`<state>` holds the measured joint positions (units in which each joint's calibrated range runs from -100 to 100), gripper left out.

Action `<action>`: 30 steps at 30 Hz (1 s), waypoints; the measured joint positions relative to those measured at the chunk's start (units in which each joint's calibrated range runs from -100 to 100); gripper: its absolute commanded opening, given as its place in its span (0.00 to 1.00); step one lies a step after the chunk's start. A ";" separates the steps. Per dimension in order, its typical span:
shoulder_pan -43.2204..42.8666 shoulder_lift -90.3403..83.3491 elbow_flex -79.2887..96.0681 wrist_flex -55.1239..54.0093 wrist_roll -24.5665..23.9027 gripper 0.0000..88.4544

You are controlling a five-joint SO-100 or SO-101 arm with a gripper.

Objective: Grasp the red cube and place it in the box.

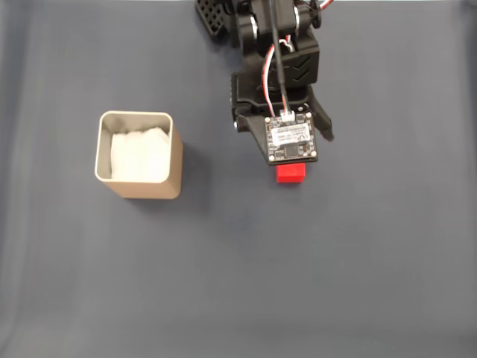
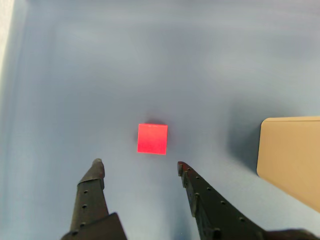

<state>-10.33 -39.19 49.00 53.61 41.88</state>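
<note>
Jaws spread wide, holding nothing; I see the red cube (image 2: 152, 139) at their 12 o'clock, untouched on the tabletop (image 2: 100, 75). Box (image 1: 139, 156) stands well apart, at the cube's 9 o'clock in the fixed view.

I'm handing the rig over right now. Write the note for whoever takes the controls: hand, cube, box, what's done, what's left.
Hand: open, empty, fingers apart above the cloth, tips just short of the red cube.
Red cube: on the blue cloth, not gripped; in the fixed view it peeks out from under the wrist camera board.
Box: upright on the cloth to the cube's left in the fixed view, white lining inside, no cube in it.
Done: hand lined up near the cube.
Left: move onto the cube, close, lift, carry to the box, release.
</note>
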 measured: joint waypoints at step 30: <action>1.88 1.43 7.74 -13.48 1.76 0.45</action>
<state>-8.46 -37.76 56.74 40.13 43.64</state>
